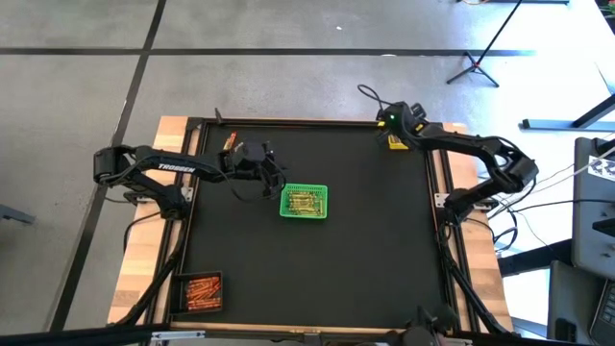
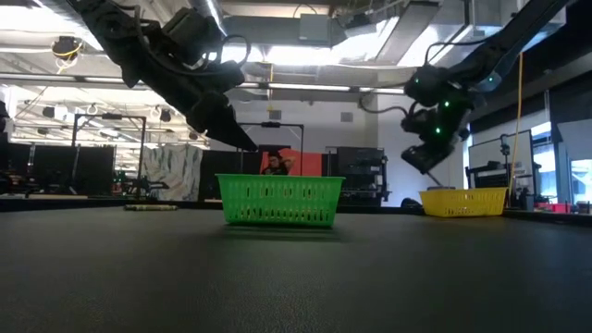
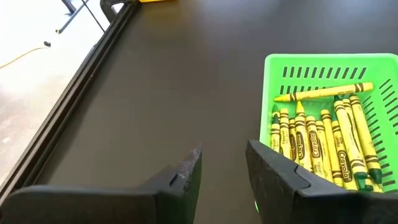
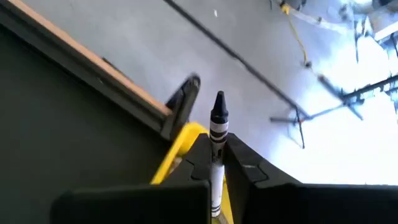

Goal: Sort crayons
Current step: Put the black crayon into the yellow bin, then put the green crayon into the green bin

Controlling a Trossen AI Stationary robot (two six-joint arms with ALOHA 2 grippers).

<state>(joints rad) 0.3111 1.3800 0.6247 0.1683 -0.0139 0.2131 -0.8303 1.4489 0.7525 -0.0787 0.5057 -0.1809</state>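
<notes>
Black matting covers my table (image 1: 365, 240), framed by a pale wooden border, with a workshop room beyond. Near the middle stands a green plastic mesh basket (image 1: 304, 201) holding yellow and green wax crayons (image 3: 323, 146) laid side by side, one yellow crayon lying crosswise over them. My left gripper (image 3: 221, 167) hovers just beside that basket, fingers spread with nothing between them. A black mesh basket (image 1: 202, 291) of orange crayons (image 1: 203, 289) sits at a near corner, well apart from both arms.

My right gripper (image 4: 217, 163) hangs at the far corner, directly over a yellow plastic mesh basket (image 2: 463, 201), fingers pressed together on a slim grey-black crayon with a white wrapper (image 4: 217, 127). The crayon's long axis runs straight out along the fingers, tip leading. The basket lies immediately below the tool, so I judge the coming move calls only for lowering and letting go; my right arm alone is near it.
</notes>
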